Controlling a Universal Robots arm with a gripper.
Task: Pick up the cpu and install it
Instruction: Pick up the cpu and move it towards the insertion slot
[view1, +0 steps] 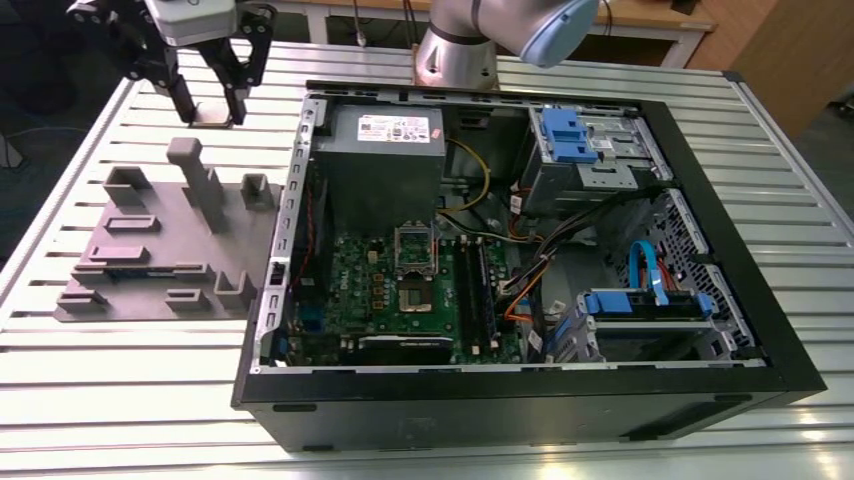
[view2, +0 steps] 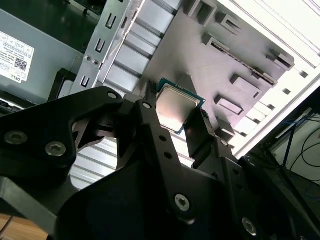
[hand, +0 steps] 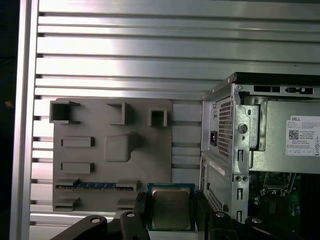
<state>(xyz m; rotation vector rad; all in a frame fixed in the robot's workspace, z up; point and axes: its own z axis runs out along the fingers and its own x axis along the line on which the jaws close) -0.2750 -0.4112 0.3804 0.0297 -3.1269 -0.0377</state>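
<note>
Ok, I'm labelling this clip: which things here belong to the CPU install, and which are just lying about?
Job: gripper, holding the cpu; socket frame on the motherboard.
Lying about: grey fixture plate; power supply; blue drive caddy.

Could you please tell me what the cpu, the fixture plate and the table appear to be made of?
The cpu: a pale metal lid, smooth and reflecting light, over a greenish board edge. The fixture plate: matte grey, uniform and dull, probably plastic. The table: silvery ribbed slats with bright glare, likely aluminium.
</note>
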